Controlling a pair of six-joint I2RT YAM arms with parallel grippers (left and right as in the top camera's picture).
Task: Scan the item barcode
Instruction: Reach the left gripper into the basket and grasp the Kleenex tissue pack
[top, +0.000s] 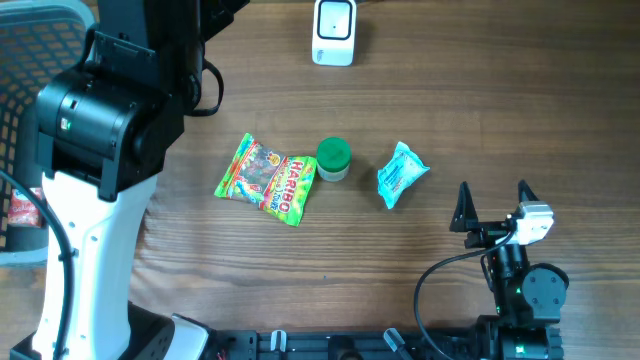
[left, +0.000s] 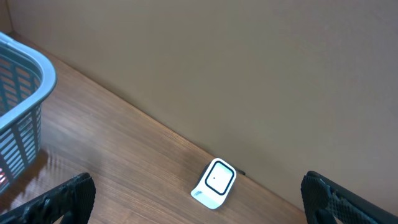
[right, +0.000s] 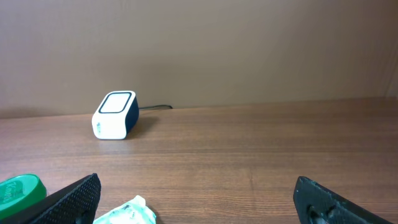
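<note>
Soft, even light falls from above on the desk (top: 420, 110), bright enough that colours read clearly and shadows stay short and faint. The glossy candy bag (top: 266, 179) carries small patches of glare, and the white scanner (top: 334, 32) at the far edge is close to washed out. The left arm (top: 95, 130), close under the overhead camera, looms large and slightly soft. In both wrist views the wall (right: 249, 50) is flat and evenly lit. The fingers (right: 71, 198) of the right tool (right: 198, 183) and the fingers (left: 62, 202) of the left tool (left: 199, 180) are dark, blurred shapes in the bottom corners. A pale sheen lies on the desk beside the basket (left: 25, 106).
</note>
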